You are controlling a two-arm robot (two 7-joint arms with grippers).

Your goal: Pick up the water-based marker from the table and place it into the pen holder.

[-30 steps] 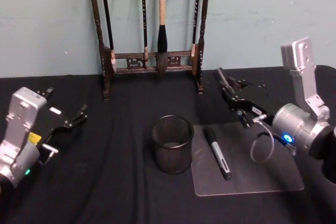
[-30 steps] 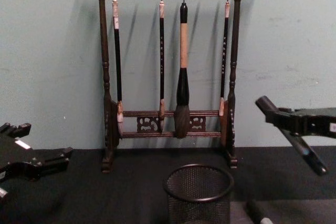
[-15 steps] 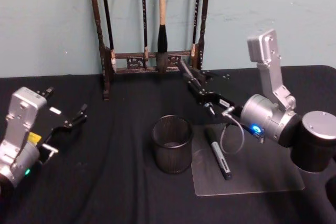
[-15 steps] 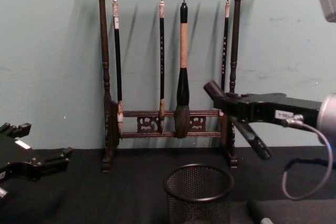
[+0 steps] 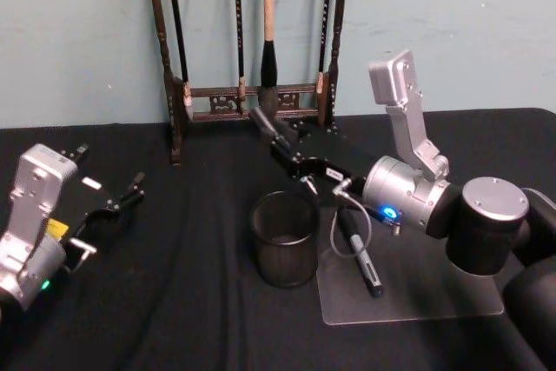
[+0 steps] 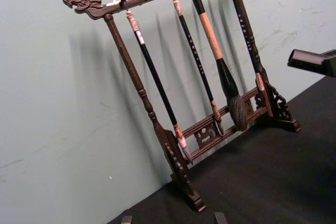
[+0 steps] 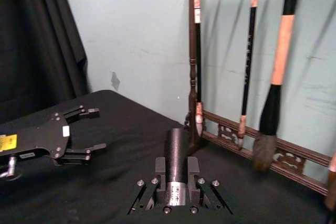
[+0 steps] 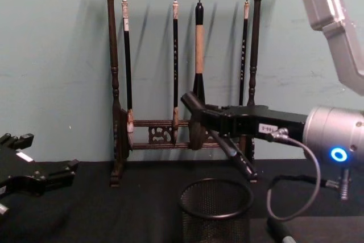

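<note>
My right gripper [image 5: 285,150] [image 8: 200,115] is shut on a black marker [image 8: 236,157] [image 7: 176,153], which it holds tilted in the air. The marker's lower end hangs just above the back right rim of the pen holder [image 5: 285,239] [image 8: 216,209], a round black mesh cup in the middle of the table [image 5: 191,301]. A second black marker [image 5: 360,254] lies on the paler patch right of the cup. At the table's left side my left gripper [image 5: 111,215] [image 8: 40,177] [image 7: 86,129] rests open and holds nothing.
A tall dark wooden brush rack [image 5: 252,102] [image 8: 182,135] [image 6: 210,129] with several hanging brushes stands at the back against the wall, just behind my right gripper. The pale patch [image 5: 434,284] extends toward the front right.
My right arm has swung left with the marker, from over the pale patch to above the pen holder. The left arm has not moved.
</note>
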